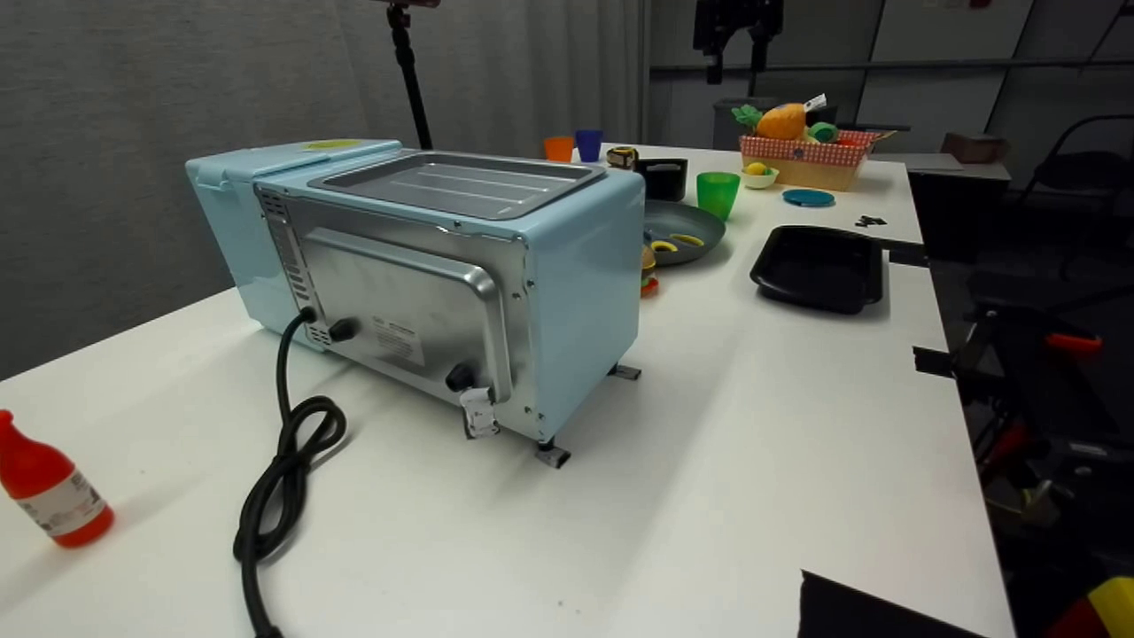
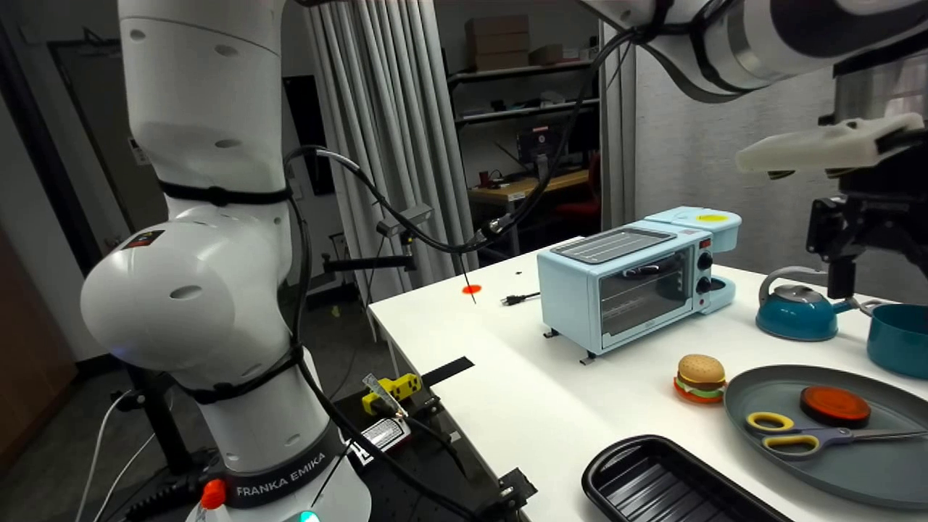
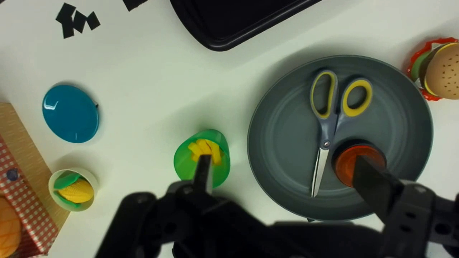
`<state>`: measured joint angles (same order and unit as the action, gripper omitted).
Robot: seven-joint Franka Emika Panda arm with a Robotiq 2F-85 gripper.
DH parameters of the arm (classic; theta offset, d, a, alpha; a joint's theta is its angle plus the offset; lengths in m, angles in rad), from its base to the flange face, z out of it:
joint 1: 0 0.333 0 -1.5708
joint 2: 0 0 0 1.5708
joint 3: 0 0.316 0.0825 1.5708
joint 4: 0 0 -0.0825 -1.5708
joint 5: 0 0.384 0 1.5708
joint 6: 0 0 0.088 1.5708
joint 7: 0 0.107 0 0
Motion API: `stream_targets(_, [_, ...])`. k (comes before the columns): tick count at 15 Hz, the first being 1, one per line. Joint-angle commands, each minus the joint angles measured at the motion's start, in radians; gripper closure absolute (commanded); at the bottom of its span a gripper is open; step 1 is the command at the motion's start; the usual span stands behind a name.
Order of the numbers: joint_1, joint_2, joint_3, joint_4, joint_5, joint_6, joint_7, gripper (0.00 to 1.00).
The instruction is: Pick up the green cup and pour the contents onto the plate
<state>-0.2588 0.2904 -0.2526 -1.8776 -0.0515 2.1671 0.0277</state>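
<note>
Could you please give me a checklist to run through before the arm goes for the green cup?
1. Open gripper: ok, jaws wide apart.
2. Upright green cup: ok.
3. Cup loaded: ok, yellow pieces inside.
4. Unobstructed grey plate: not ok, scissors and a dark-rimmed red disc lie on it.
5. Gripper centred on the cup: not ok, the wrist view shows the cup well to one side.
6. Cup wall stiff enough to grip: cannot tell.

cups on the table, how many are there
3. In an exterior view, the orange cup and purple cup stand side by side beyond the toaster oven; the green cup, nearer in that view, holds yellow pieces in the wrist view. Others may be hidden.
</note>
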Motion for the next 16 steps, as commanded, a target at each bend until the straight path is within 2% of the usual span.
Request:
stream_targets(1, [-0.036, 0.117, 0.011, 0.113, 0.027, -0.001, -0.077, 0.0])
stream_targets(7, [-0.083, 0.251, 0.029, 0.243, 0.016, -0.019, -0.197, 0.0])
stream_targets(16, [-0.18, 0.397, 0.068, 0.392, 0.012, -0.069, -0.445, 0.0])
